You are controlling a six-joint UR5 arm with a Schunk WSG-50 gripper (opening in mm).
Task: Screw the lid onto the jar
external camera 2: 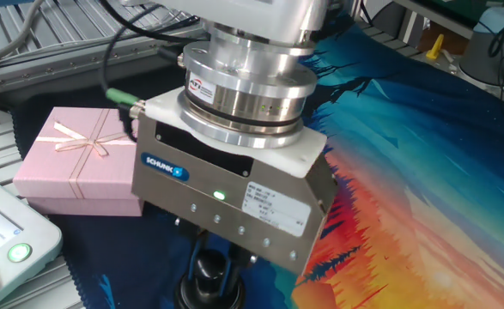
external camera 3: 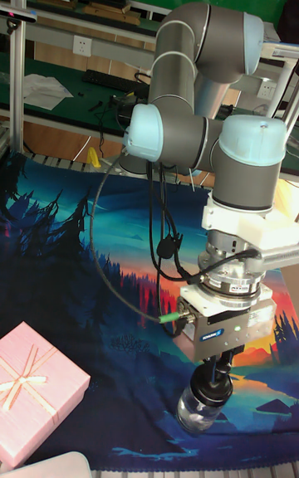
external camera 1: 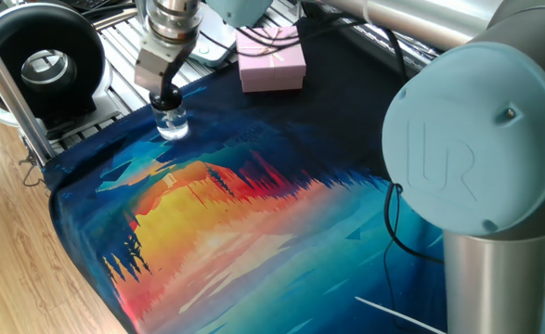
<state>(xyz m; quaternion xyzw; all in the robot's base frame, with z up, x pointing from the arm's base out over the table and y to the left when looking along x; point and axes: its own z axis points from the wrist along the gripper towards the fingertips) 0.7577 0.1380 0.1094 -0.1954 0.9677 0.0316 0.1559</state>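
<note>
Open cloth: the printed mat (external camera 1: 253, 223) lies bare over its orange and blue middle, passable from the front and from the arm's side. Obstacles: pink gift box (external camera 1: 272, 57) near the jar (external camera 1: 171, 123), behind it; black round device (external camera 1: 42, 63) beside the mat's corner; claw (external camera 1: 164, 96) directly over the jar, closing access from above.
</note>
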